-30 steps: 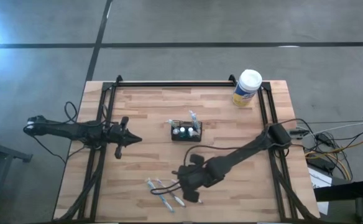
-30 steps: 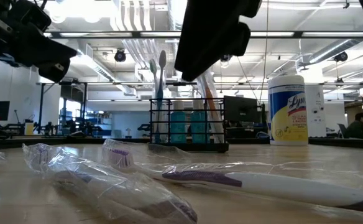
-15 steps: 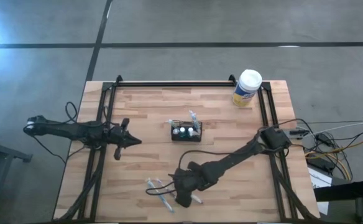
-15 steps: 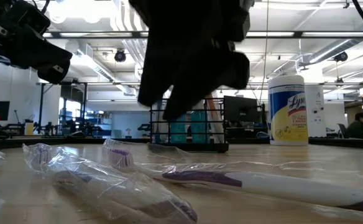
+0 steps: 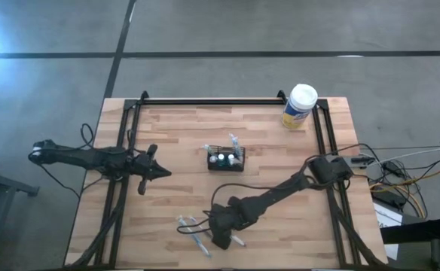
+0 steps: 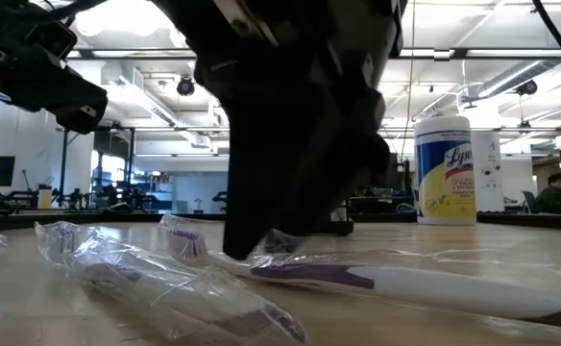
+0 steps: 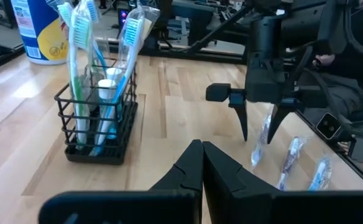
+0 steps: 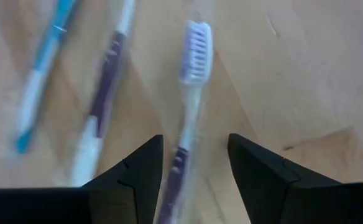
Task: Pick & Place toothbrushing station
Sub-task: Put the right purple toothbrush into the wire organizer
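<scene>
right pincer (image 8: 194, 163) spread astride slim plastic-wrapped purple toothbrush (image 8: 189, 93), left pincer (image 7: 201, 163) pressed together

right gripper (image 6: 261, 235) over wrapped toothbrush (image 6: 396, 282)

I can read only one piece of text. The canister (image 6: 445, 170), standing on the far side of the surface (image 6: 511, 252) in the low view, carries large white letters "Lys" on the blue part of its label, cut off at the canister's edge. The smaller print beneath them is too fine for me to read. No other text, numbers or signs are legible to me.
</scene>
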You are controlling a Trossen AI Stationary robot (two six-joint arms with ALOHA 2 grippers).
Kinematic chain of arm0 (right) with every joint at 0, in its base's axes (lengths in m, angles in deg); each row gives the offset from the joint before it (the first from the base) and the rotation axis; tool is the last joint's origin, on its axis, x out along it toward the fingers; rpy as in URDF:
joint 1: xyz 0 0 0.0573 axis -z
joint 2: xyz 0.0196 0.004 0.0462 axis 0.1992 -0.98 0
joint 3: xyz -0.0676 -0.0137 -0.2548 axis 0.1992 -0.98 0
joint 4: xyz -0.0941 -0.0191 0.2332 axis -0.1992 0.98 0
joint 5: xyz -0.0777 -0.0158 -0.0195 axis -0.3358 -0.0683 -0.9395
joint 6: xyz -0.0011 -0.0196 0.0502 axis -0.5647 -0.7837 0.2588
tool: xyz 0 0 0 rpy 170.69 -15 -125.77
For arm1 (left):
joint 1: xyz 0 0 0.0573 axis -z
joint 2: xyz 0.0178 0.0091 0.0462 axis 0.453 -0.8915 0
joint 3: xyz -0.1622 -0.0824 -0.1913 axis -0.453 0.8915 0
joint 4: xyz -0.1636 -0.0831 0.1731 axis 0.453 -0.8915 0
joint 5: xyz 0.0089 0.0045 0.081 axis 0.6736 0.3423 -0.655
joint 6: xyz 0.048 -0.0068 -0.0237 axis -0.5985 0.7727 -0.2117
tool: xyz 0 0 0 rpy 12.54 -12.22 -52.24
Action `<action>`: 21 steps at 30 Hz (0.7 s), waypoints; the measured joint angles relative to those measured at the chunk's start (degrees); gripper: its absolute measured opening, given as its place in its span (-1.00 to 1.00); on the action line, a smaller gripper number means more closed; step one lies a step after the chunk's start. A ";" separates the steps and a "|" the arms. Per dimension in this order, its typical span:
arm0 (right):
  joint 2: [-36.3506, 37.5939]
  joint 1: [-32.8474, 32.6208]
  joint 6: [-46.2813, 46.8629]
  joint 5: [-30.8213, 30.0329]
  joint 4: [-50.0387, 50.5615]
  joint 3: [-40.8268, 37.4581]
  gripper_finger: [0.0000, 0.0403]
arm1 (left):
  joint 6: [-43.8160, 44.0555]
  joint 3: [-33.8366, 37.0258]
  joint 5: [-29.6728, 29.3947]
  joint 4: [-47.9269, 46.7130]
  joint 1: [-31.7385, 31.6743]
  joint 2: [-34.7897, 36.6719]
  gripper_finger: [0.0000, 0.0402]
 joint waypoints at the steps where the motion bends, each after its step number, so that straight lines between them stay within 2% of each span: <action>1: -0.07 0.00 -0.43 -0.04 0.38 0.00 -0.13 | -0.02 0.00 0.00 0.05 0.00 0.00 -0.97; 11: -0.88 0.11 -4.48 0.43 1.83 -0.11 -0.29 | 0.03 0.00 -0.05 0.41 -0.01 0.00 -0.97; 14: -0.90 0.07 -5.60 -1.54 1.96 -0.35 -0.37 | 0.04 0.00 -0.05 0.39 0.00 0.00 -0.97; 21: -0.87 -0.02 -9.21 -5.37 2.67 -0.15 -0.76 | 0.10 0.02 -0.05 0.34 0.00 0.00 -0.97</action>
